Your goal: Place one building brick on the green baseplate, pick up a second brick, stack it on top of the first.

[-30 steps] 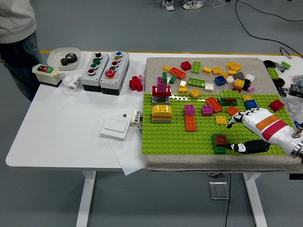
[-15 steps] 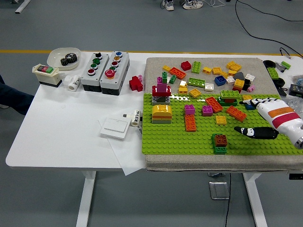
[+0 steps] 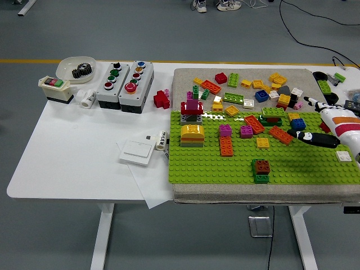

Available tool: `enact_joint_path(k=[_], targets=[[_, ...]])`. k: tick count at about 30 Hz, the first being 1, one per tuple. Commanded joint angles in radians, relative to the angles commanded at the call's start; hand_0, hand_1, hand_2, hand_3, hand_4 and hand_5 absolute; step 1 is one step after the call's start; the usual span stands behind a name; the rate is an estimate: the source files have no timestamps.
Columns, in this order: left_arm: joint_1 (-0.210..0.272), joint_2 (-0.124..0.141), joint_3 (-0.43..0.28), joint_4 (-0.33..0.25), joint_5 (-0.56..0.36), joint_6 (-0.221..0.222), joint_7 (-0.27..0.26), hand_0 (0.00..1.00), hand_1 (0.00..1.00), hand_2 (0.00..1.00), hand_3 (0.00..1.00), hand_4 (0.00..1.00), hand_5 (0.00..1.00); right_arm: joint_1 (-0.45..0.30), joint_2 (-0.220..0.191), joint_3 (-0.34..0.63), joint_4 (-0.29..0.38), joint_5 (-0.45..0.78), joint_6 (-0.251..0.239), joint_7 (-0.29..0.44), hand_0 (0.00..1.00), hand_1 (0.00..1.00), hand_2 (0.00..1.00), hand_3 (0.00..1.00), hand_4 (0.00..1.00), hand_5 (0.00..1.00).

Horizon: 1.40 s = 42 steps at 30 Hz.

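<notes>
worktop [image 3: 79, 152]: white, with a grey mat [image 3: 185, 76] on its right half and a green baseplate [image 3: 225, 166] laid on the mat's near part.

stack [image 3: 261, 170]: brown brick seated on a green brick, standing on the baseplate near its front edge, right of centre. nothing touched it.

right hand [image 3: 320, 126]: white and black, entered from the right edge and hovered over the baseplate's right end. fingers were spread and loose, thumb pointing left, gripping nothing. well apart from the stack.

white brick [image 3: 343, 156]: small, on the baseplate near the right edge, just in front of the hand.

other bricks on the baseplate: orange brick [image 3: 226, 146] and pink brick [image 3: 225, 130] near centre, yellow brick [image 3: 262, 142], orange brick [image 3: 280, 134], a yellow-topped build [image 3: 192, 135] at left, a red and magenta build [image 3: 192, 109] at the back-left corner.

loose bricks [image 3: 253, 87]: mixed colours, scattered on the mat behind the baseplate.

left of the mat: red piece [image 3: 161, 99], two button boxes [image 3: 125, 84], small switch box [image 3: 54, 89], white dish [image 3: 76, 68] holding a gear [image 3: 82, 70], white cylinder [image 3: 87, 98], white plate [image 3: 138, 152] on paper [image 3: 152, 194].
</notes>
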Motion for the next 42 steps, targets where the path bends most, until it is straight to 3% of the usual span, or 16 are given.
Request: enact_joint_path(k=[1, 6, 7, 12, 13, 24, 36, 37, 42], targets=[[0.0, 0.0, 0.0, 0.0, 0.0, 0.0, 0.0, 0.774, 0.758, 0.755, 0.597, 0.661, 0.684, 0.005, 0.002, -0.002, -0.011, 0.003, -0.002, 0.003, 0.743, 0.728, 0.771, 0.807, 0.989, 0.564], [0.001, 0.0, -0.001, 0.0, 0.0, 0.0, 0.0, 0.774, 0.758, 0.755, 0.597, 0.661, 0.684, 0.068, 0.013, -0.038, -0.102, -0.025, -0.046, 0.05, 0.743, 0.728, 0.771, 0.807, 0.989, 0.564], [0.002, 0.0, -0.001, 0.0, 0.001, 0.0, 0.001, 0.775, 0.758, 0.754, 0.598, 0.661, 0.685, 0.085, 0.016, -0.049, -0.125, -0.036, -0.054, 0.062, 0.73, 0.689, 0.739, 0.768, 0.974, 0.494], [0.002, 0.001, -0.003, 0.0, 0.004, 0.001, 0.002, 0.775, 0.758, 0.754, 0.598, 0.661, 0.685, 0.139, 0.034, -0.088, -0.221, -0.058, -0.067, 0.106, 0.73, 0.689, 0.739, 0.768, 0.974, 0.494], [0.003, 0.001, -0.004, 0.0, 0.005, 0.001, 0.003, 0.776, 0.759, 0.755, 0.598, 0.661, 0.684, 0.152, 0.04, -0.095, -0.248, -0.064, -0.064, 0.116, 0.716, 0.65, 0.7, 0.726, 0.976, 0.434], [0.004, 0.004, -0.007, -0.001, 0.012, 0.002, 0.006, 0.775, 0.759, 0.756, 0.597, 0.662, 0.684, 0.215, 0.079, -0.107, -0.487, -0.12, -0.003, 0.118, 0.683, 0.632, 0.675, 0.699, 0.983, 0.422], [-0.002, 0.004, -0.008, -0.002, 0.017, 0.002, 0.006, 0.777, 0.758, 0.757, 0.597, 0.662, 0.685, 0.236, 0.119, -0.115, -0.561, 0.021, -0.038, 0.022, 0.633, 0.608, 0.663, 0.649, 0.989, 0.451], [-0.003, 0.004, -0.007, -0.002, 0.015, 0.002, 0.005, 0.78, 0.758, 0.757, 0.598, 0.662, 0.685, 0.239, 0.122, -0.115, -0.568, 0.039, -0.037, 0.018, 0.624, 0.594, 0.643, 0.618, 0.998, 0.541], [-0.007, 0.003, -0.005, -0.002, 0.009, 0.003, 0.003, 0.78, 0.758, 0.757, 0.598, 0.662, 0.685, 0.249, 0.134, -0.121, -0.594, 0.112, -0.019, 0.018, 0.624, 0.594, 0.643, 0.618, 0.998, 0.541]])
